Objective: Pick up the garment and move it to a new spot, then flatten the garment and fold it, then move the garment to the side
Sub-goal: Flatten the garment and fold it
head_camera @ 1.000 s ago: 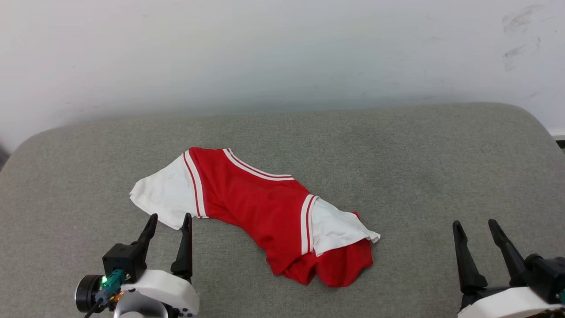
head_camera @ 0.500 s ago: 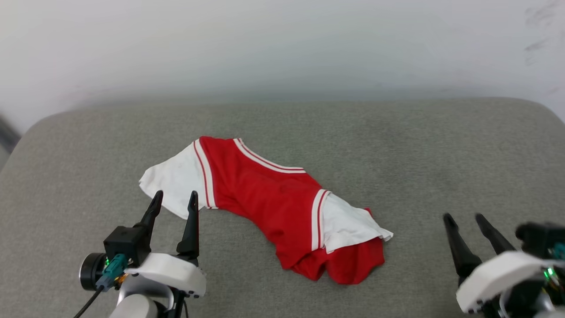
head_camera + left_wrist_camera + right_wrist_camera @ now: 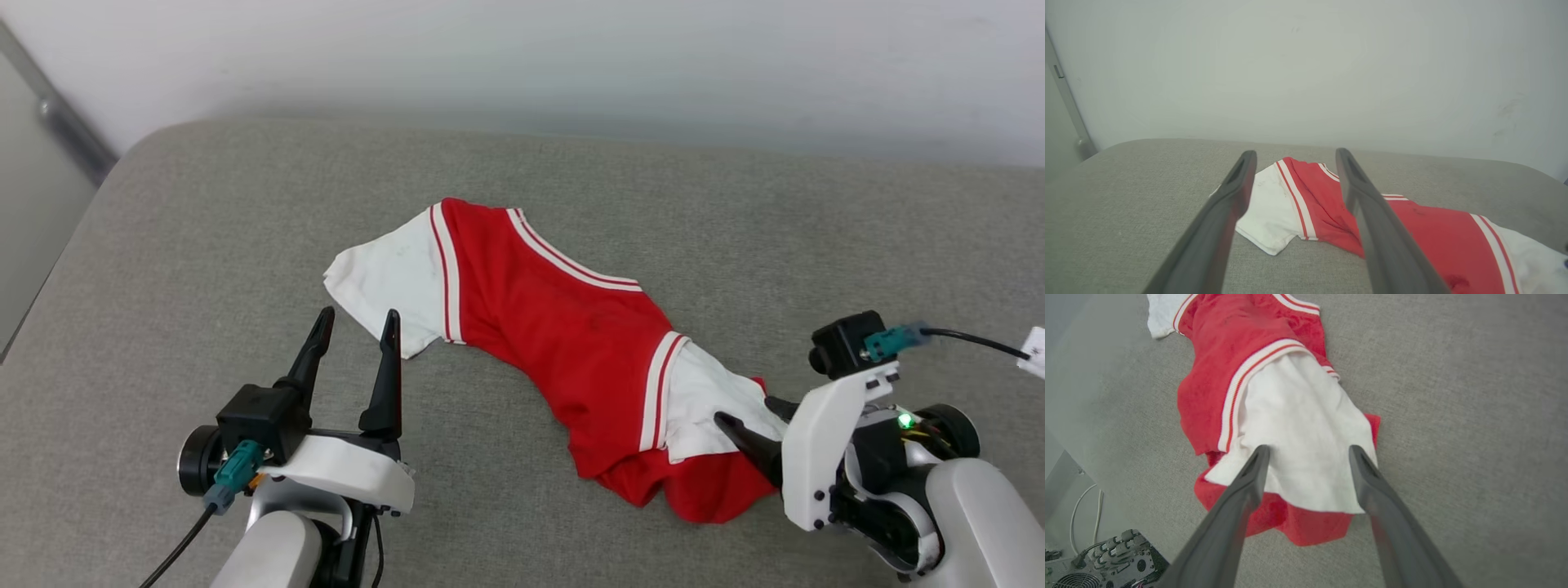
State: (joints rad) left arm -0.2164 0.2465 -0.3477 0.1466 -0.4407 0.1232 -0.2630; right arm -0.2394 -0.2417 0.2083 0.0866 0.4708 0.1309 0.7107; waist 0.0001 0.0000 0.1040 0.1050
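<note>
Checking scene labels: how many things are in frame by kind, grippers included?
garment: 1
grippers: 2, the left gripper and the right gripper, both open
grey cushion: 1
Total: 4

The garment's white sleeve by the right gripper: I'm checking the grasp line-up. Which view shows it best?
The right wrist view: the sleeve shows nearly whole, right at the tips of the open right gripper. In the head view that gripper covers its near corner; the left wrist view cuts it off at its lower right edge.
</note>
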